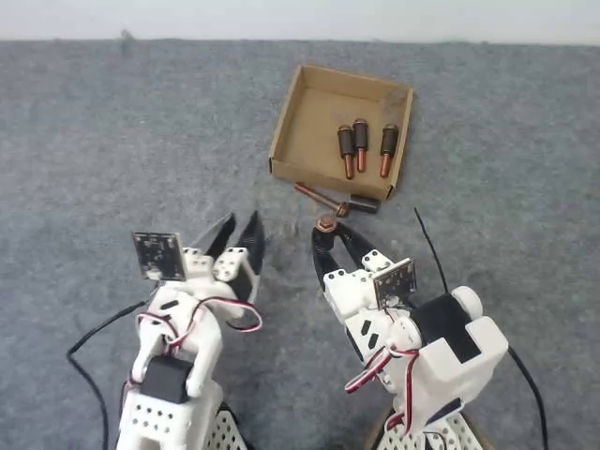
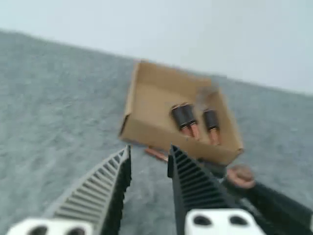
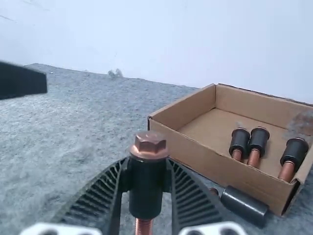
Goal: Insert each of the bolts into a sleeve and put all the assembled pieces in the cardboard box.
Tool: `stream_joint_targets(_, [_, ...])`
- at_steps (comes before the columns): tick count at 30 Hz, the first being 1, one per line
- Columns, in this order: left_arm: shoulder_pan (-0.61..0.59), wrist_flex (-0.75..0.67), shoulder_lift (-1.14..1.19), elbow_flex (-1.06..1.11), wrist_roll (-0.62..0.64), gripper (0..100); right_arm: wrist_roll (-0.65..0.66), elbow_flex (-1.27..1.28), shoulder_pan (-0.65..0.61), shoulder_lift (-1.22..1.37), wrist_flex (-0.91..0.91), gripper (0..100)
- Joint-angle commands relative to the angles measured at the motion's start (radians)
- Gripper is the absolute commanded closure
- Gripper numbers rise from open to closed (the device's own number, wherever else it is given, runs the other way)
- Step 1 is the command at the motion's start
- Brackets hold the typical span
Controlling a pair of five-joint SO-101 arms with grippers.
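The carpet (image 1: 112, 141) carries everything. The box (image 1: 314, 117) sits beyond both arms, open side up, so pieces can be dropped in from above. Three pieces (image 1: 361, 145) already lie side by side on its floor.

The right gripper (image 3: 146, 171) is clamped on a piece (image 3: 145, 188), gripping the dark sleeve part with the bolt head upward. It hangs just short of the box's near wall, probably ready to be carried over it.

The left gripper (image 1: 242, 223) is beside it, jaws parted and empty, aimed at the box, likely waiting for the last pair.

A bolt (image 1: 319, 195) and a sleeve (image 1: 364, 203) lie end to end against the box's near wall. I cannot tell whether they are joined.
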Motion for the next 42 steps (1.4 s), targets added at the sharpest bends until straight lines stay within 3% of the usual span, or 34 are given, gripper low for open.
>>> stream_joint_targets(1, [-0.107, 0.152, -0.026, -0.016, -0.104, 90, 0.0, 0.021, 0.016, -0.012, -0.024, 99.1])
stream_joint_targets(5, [-0.184, 0.288, -0.026, -0.016, -0.198, 99, 0.0, 0.021, 0.016, -0.012, -0.021, 99.1])
stream_joint_targets(12, [-0.336, 0.361, -0.026, -0.016, -0.322, 99, 0.0, 0.023, 0.038, -0.016, -0.027, 99.1])
stream_joint_targets(22, [-0.356, 0.408, -0.026, -0.016, -0.356, 99, 0.003, -0.138, 0.202, -0.019, -0.028, 99.1])
stream_joint_targets(34, [-0.358, 0.408, -0.026, -0.016, -0.356, 99, 0.382, -0.44, 0.217, -0.012, 0.004, 99.1])
stream_joint_targets(42, [-0.359, 0.408, -0.026, -0.016, -0.358, 99, 0.473, -0.709, 0.242, -0.019, 0.348, 99.1])
